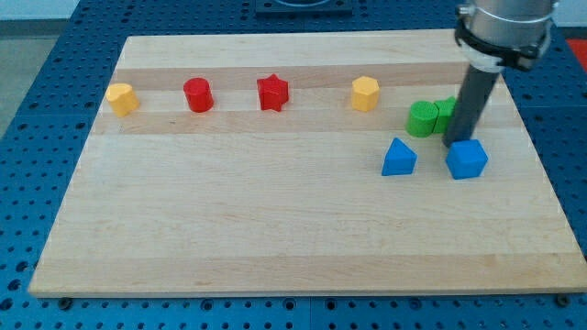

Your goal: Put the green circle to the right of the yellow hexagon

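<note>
A pale wooden board (275,238) lies on a blue perforated table (37,110), and the blocks sit in the upper half of it; along a row near the view's top, from the view's left, stand a yellow-orange block (121,98) whose shape I cannot make out for sure, a red cylinder (198,94), a red star (272,93) and the yellow hexagon (365,93), all well apart from one another; the green circle (423,119) lies to the view's right of the yellow hexagon and a little lower, near it but not touching; a second green block (447,113) sits just beside the circle on its right, the two seeming to touch, and the rod hides part of it, so I cannot tell its shape; the dark rod comes down from the view's top right, and my tip (456,143) meets the board just right of the green pair, directly above the upper left edge of the blue cube (467,159); whether it touches either I cannot tell; a blue triangular block (398,158) lies to the left of the cube, below the green circle, apart from both; the arm carries no hand or gripper, only the rod, so it holds nothing.
</note>
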Controlling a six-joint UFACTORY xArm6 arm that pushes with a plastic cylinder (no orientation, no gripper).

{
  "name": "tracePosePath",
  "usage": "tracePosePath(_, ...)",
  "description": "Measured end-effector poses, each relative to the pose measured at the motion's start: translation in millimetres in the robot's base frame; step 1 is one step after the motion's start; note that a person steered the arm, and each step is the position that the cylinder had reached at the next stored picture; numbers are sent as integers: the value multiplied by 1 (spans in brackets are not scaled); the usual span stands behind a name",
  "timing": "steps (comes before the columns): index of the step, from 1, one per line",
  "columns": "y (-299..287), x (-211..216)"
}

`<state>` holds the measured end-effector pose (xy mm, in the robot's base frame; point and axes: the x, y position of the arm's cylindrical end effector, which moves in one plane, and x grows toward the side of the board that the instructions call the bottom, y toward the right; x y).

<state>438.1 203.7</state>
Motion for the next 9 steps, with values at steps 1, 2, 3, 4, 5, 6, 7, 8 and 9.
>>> tracePosePath(1, 18, 13)
tracePosePath(2, 0, 13)
tracePosePath(3, -22, 13)
tracePosePath(4, -43, 10)
tracePosePath(5, -45, -6)
tracePosePath(6, -50, -23)
tracePosePath(7, -56, -47)
tracePosePath(8, -61, -64)
tracePosePath(9, -63, -74)
